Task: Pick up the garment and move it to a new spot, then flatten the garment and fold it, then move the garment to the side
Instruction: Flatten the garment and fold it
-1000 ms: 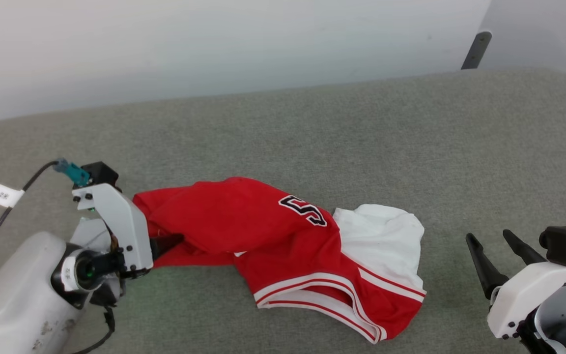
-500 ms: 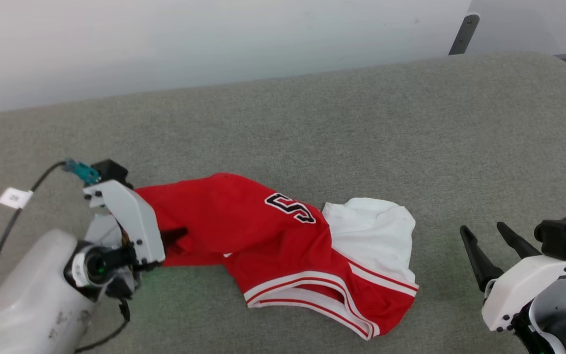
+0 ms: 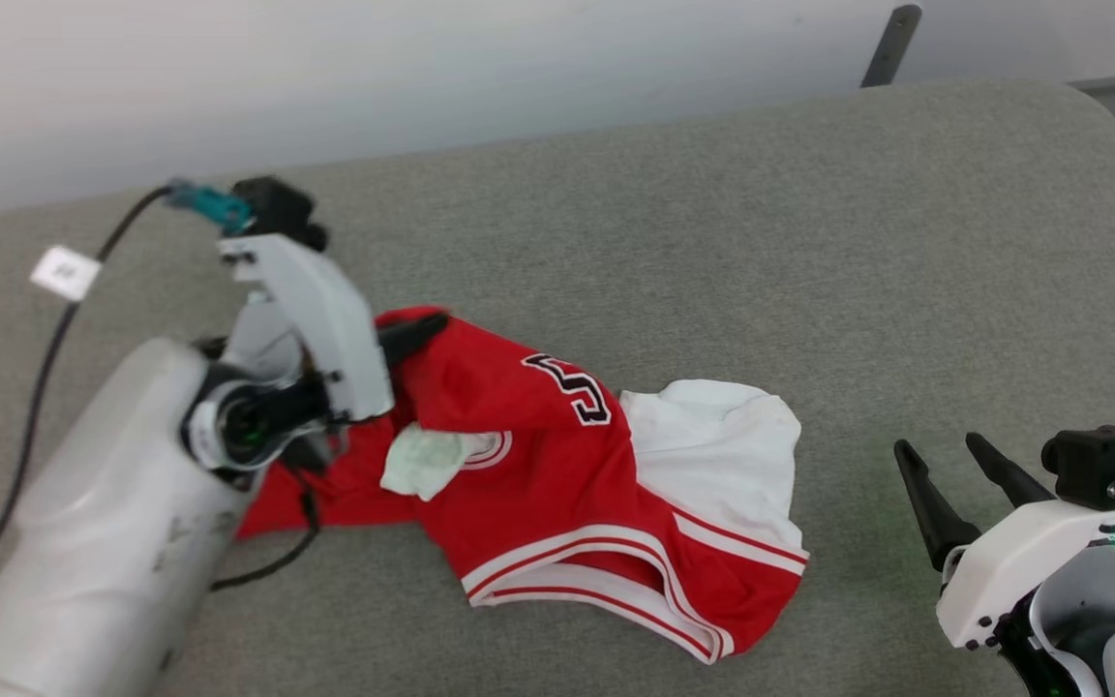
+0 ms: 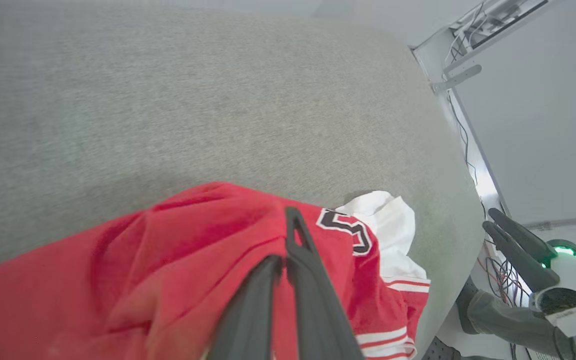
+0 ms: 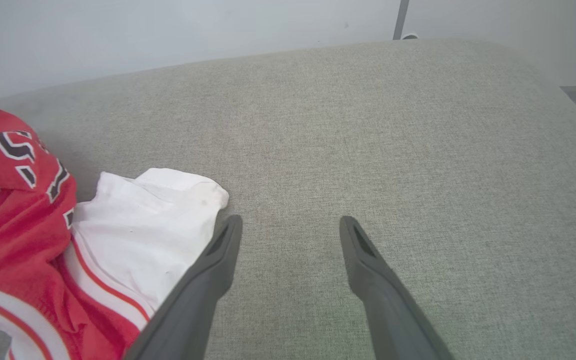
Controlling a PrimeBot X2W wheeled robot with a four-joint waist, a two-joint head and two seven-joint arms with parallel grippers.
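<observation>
Grey fabric desk spans the view. At 4 o'clock the right gripper hovers, fingers spread and empty. Mid-desk lies the crumpled red garment, its white sleeve at 3 o'clock. At its 10 o'clock edge the left gripper has its fingers pinched on a raised red fold.

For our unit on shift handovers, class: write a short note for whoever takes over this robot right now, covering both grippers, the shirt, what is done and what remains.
Grippers: the left gripper is shut on a red fold at the garment's upper edge, and that fold is raised off the grey padded surface. The right gripper is open and holds nothing. It hovers to the right of the white sleeve, apart from it.
Garment: crumpled, number partly showing, mostly lying on the surface.
Done: the grasp is made.
Left: carry it to a new spot, flatten, fold, move aside.
</observation>
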